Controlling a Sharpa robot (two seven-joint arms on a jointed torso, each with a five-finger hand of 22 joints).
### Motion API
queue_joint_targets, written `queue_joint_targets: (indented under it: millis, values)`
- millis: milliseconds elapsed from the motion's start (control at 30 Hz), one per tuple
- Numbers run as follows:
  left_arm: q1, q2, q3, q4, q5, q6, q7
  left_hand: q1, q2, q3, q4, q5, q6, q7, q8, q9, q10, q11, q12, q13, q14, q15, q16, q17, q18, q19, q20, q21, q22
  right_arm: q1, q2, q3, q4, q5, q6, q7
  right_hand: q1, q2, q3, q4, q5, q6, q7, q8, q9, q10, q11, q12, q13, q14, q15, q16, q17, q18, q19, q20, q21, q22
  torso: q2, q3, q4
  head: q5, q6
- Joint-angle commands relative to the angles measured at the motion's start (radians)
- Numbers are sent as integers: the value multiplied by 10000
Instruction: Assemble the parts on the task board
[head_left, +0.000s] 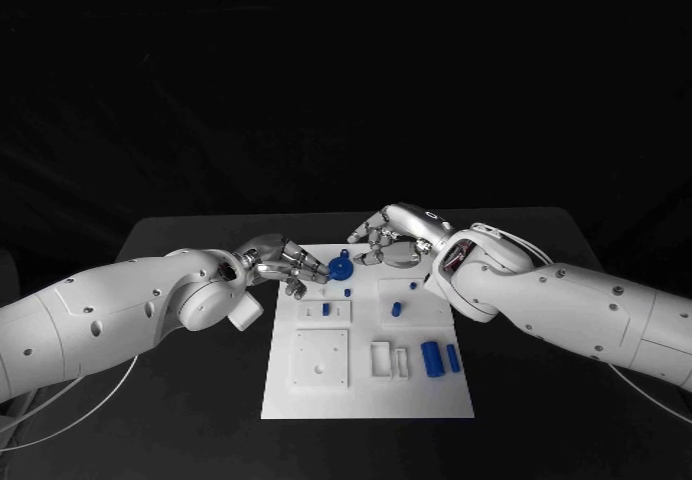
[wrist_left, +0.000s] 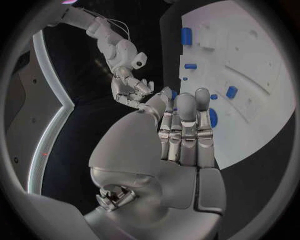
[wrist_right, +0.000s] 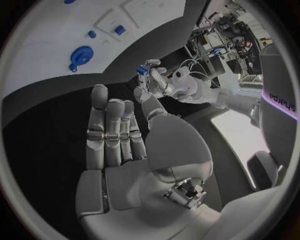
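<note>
Grip of left robot hand (head_left: 289, 268) on blue part (wrist_left: 212, 118) unclear behind fingers (wrist_left: 186, 120); right robot hand (wrist_right: 119, 135) empty, spread.

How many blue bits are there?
7 on the board: a gear by the left hand, four small ones mid-board, two cylinders at the near right. Another seems pinched in the left hand.

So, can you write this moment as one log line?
left hand: beside gear, hold unclear | right hand: open, at far end of board | gear: lying on board
</note>
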Motion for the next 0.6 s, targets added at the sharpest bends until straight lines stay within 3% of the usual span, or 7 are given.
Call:
queue_joint_targets:
  millis: [33, 300, 600]
  values:
    - [23, -33, 6, -61, 1557, 1249, -503, -108, 50, -121, -16, -39, -87, -10, -24, -9, -62, 7, 24, 7, -60, -24, -46, 29, 18, 17, -34, -111, 170, -7, -9, -85, 163, -1225, -619, 478, 112, -4, 77, -8, -77, 97, 0, -36, -12, 84, -26, -38, 6, 43, -39, -25, 16, 44, 2, -61, 57, 191, 2, -1, -13, 22, 7]
    - [24, -105, 4, -136, 2196, 1794, -662, -113, 79, -173, -28, -52, -73, -16, -23, -8, -55, 1, 27, 9, -68, -31, -49, 40, 10, 30, -38, -155, 172, -7, -21, -385, 430, -1956, -712, 551, 169, -1, 169, 0, -175, 355, -67, -39, -15, 167, -71, -17, 48, 133, -78, -5, 41, 30, 11, -96, 173, 200, 3, 2, -2, 40, 7]
    - [24, -116, 3, -138, 2306, 2024, -721, -113, 122, -221, -48, -52, -83, -14, -25, -8, -65, 4, 26, 8, -68, -28, -57, 48, 5, 47, -40, -199, 174, -7, -30, -577, 539, -2244, -642, 571, 191, -53, 281, -2, -144, 412, -80, -43, -21, 201, -84, -39, 93, 166, -93, -14, 79, 19, -20, -118, 292, 201, 11, -3, -6, 90, 23]
